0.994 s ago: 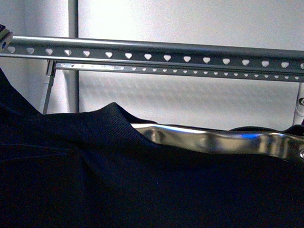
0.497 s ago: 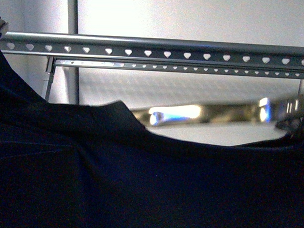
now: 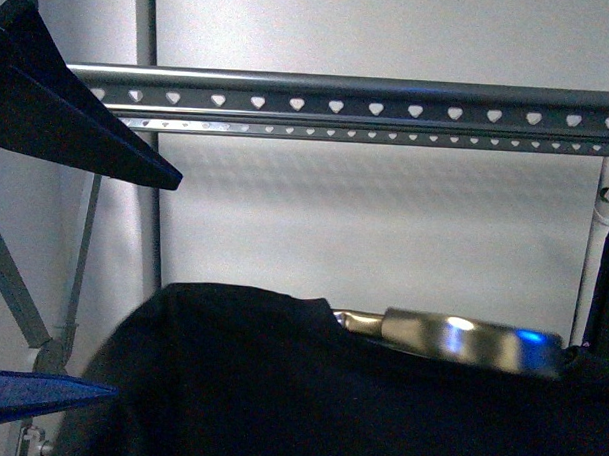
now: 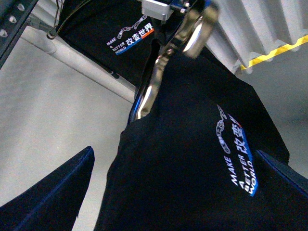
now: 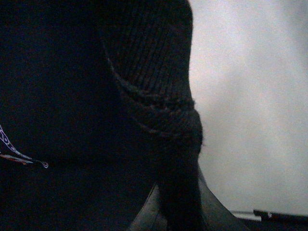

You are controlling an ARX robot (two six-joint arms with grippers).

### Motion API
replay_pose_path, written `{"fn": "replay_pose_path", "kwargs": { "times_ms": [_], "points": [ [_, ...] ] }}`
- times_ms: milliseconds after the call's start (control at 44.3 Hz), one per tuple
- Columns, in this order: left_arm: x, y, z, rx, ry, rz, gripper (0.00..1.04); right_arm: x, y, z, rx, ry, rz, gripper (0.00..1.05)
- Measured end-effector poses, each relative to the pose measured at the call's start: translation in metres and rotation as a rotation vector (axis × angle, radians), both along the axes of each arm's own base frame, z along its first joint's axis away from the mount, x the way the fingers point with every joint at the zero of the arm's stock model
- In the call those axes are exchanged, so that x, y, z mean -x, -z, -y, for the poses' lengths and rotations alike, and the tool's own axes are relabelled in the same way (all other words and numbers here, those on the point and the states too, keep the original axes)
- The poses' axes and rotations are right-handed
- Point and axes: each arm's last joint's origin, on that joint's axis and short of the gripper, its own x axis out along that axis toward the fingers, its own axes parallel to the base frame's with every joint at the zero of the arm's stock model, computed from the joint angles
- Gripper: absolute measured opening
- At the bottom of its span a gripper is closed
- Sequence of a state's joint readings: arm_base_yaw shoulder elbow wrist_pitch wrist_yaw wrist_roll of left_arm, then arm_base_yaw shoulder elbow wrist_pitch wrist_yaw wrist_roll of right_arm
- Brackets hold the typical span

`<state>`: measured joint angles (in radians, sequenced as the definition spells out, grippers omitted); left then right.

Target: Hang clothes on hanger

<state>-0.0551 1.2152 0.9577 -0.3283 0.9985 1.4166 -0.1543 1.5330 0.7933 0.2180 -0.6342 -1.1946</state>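
Observation:
The clothes, a black T-shirt [image 3: 279,387], hang on a shiny metal hanger [image 3: 461,339] below the rack's heart-holed rail [image 3: 339,94]. In the left wrist view the T-shirt [image 4: 183,144] shows its white, blue and red print, with the hanger [image 4: 159,72] rising from its collar. My left gripper [image 3: 142,287] is open and empty at the shirt's left side, its two dark fingers [image 3: 68,110] spread wide. In its own view the gripper [image 4: 173,151] faces the shirt's front. My right gripper [image 5: 175,211] is shut on the shirt's ribbed collar [image 5: 154,72].
A second black garment [image 4: 110,29] with the same kind of print hangs behind the rack's slanted grey tube [image 4: 82,62]. The rack's rail end [image 4: 9,24] shows beside it. A white wall [image 3: 385,221] is behind the rack. Yellow-edged panels [image 4: 269,43] lie beyond.
The T-shirt and hanger have dropped lower and shifted right. My left gripper's open fingers have come into view at the left, clear of the shirt.

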Motion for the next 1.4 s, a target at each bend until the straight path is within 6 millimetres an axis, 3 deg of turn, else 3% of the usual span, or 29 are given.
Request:
{"fn": "replay_pose_path", "kwargs": {
  "times_ms": [135,226,271,316,406,587,655,768,858,994,1129,1242,1400],
  "points": [
    [-0.001,0.001,0.000,0.018,-0.049,-0.006,0.98,-0.006,0.000,0.006,-0.037,0.106,-0.065,0.04],
    [-0.009,0.005,-0.005,0.101,-0.304,0.054,0.98,-0.006,-0.001,0.005,-0.098,0.170,-0.133,0.03],
    [-0.016,-0.007,-0.012,0.300,-0.526,0.057,0.98,-0.004,-0.002,0.002,-0.144,0.208,-0.179,0.03],
    [-0.021,-0.032,-0.025,0.562,-0.754,0.011,0.98,-0.003,-0.006,-0.003,-0.218,0.264,-0.242,0.03],
    [-0.016,-0.054,-0.041,0.932,-0.972,-0.148,0.98,-0.004,-0.014,-0.009,-0.322,0.350,-0.357,0.03],
    [-0.009,-0.047,-0.060,1.226,-1.150,-0.467,0.98,-0.010,-0.038,-0.024,-0.570,0.480,-0.547,0.03],
    [-0.009,-0.040,-0.063,1.268,-1.165,-0.524,0.97,-0.018,-0.054,-0.027,-0.681,0.523,-0.563,0.03],
    [0.006,-0.027,-0.057,1.177,-1.175,-0.383,0.80,-0.030,-0.077,-0.027,-0.806,0.564,-0.556,0.03],
    [0.029,0.002,-0.040,1.052,-1.166,-0.282,0.59,-0.047,-0.106,-0.025,-0.932,0.603,-0.539,0.03],
    [0.049,0.042,-0.038,0.987,-1.182,-0.281,0.30,-0.068,-0.141,-0.018,-1.076,0.640,-0.522,0.03],
    [0.065,0.063,-0.038,0.982,-1.183,-0.272,0.05,-0.084,-0.163,-0.012,-1.173,0.686,-0.503,0.03],
    [0.078,0.079,-0.038,0.975,-1.184,-0.270,0.04,-0.099,-0.174,-0.011,-1.257,0.717,-0.492,0.03],
    [0.089,0.092,-0.038,0.973,-1.185,-0.271,0.04,-0.109,-0.167,-0.016,-1.271,0.781,-0.501,0.03]
  ]
}}
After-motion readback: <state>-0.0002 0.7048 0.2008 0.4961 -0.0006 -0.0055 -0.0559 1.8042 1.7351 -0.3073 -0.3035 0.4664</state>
